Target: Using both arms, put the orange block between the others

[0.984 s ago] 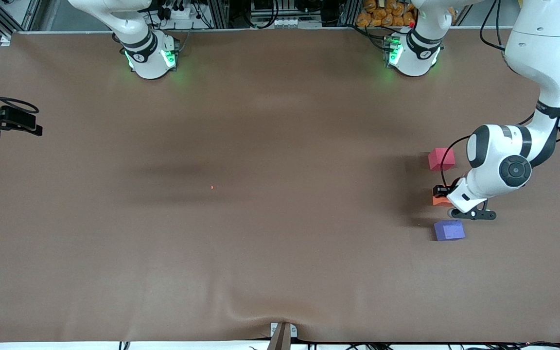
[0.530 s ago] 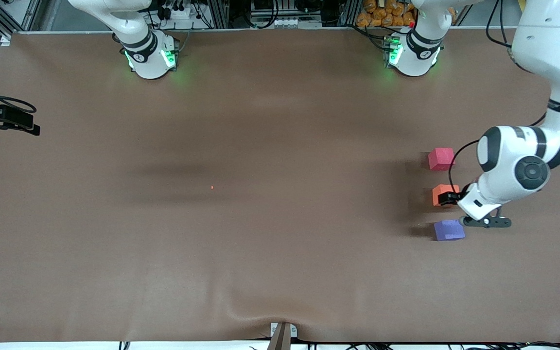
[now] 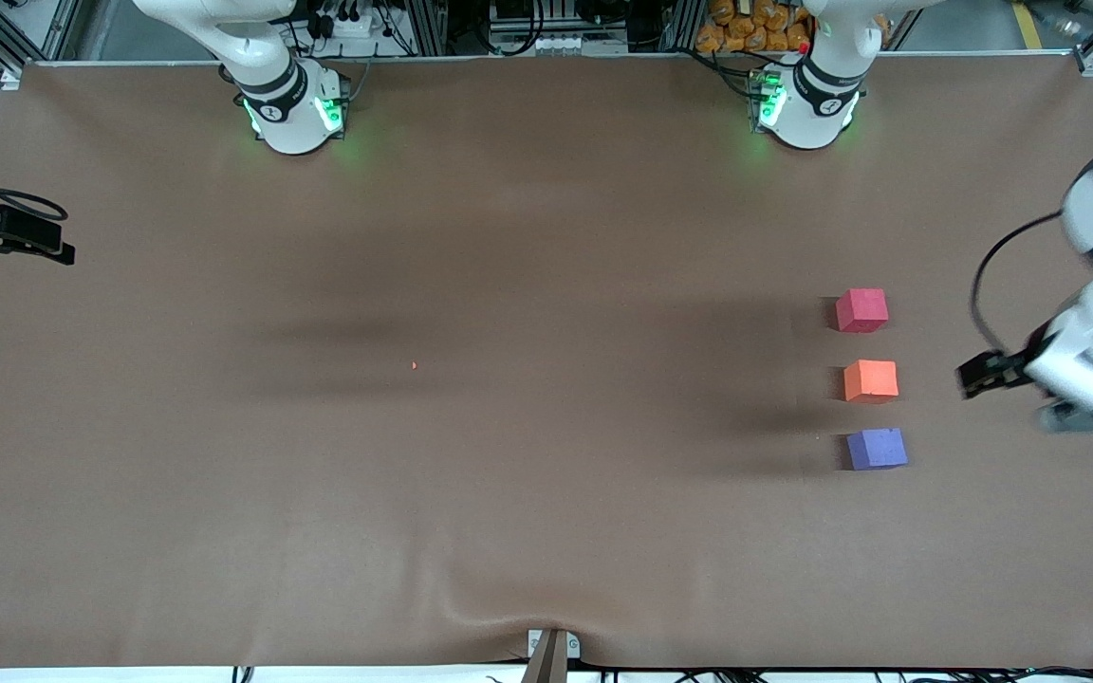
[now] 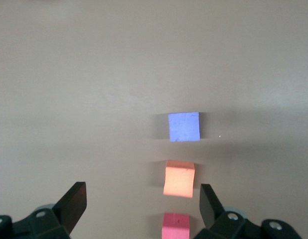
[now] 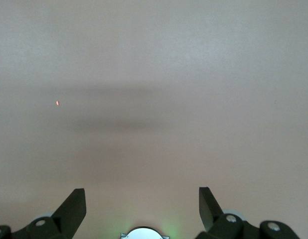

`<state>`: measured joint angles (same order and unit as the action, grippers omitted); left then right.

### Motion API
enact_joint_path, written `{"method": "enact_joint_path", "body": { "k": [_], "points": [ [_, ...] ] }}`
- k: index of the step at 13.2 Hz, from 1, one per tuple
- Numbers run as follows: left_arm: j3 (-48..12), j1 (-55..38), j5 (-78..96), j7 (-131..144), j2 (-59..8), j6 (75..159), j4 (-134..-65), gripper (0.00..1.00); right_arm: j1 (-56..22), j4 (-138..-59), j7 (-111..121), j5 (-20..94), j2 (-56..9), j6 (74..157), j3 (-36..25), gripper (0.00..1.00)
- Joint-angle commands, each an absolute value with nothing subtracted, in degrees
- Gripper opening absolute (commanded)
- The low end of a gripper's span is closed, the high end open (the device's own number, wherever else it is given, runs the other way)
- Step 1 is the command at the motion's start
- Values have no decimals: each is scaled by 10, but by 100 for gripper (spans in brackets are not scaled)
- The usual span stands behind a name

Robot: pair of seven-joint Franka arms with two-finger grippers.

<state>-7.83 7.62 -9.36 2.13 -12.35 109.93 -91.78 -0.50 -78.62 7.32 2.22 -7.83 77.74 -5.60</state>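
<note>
From the front view, you had the small matte orange foam cube (image 3: 870, 381) resting on the brown worktop (image 3: 509, 427) between the pinkish-red cube (image 3: 861, 310) and the purple-blue cube (image 3: 877, 449), apart from both, so the placement looked done. The left gripper (image 3: 978, 375) hung beside the orange cube toward the left arm's end, jaws wide, empty.

In the left wrist view, your three cubes lined up.

In the right wrist view, the right gripper (image 5: 141, 209) waited over bare worktop, jaws spread, holding nothing.
</note>
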Motion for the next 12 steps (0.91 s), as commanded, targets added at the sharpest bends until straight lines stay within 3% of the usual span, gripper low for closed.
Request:
{"method": "enact_joint_path", "body": {
  "k": [1,7,12],
  "points": [
    [-90,77,-85,31,-101,971,-831,100,-4,-787,76,18,-75,772,-51,100],
    [-91,76,-8,41,-8,852,-816,100,-7,-792,73,17,-79,766,-51,100],
    [-40,6,8,68,59,839,-894,100,-13,-792,69,18,-86,758,-50,100]
  ]
}}
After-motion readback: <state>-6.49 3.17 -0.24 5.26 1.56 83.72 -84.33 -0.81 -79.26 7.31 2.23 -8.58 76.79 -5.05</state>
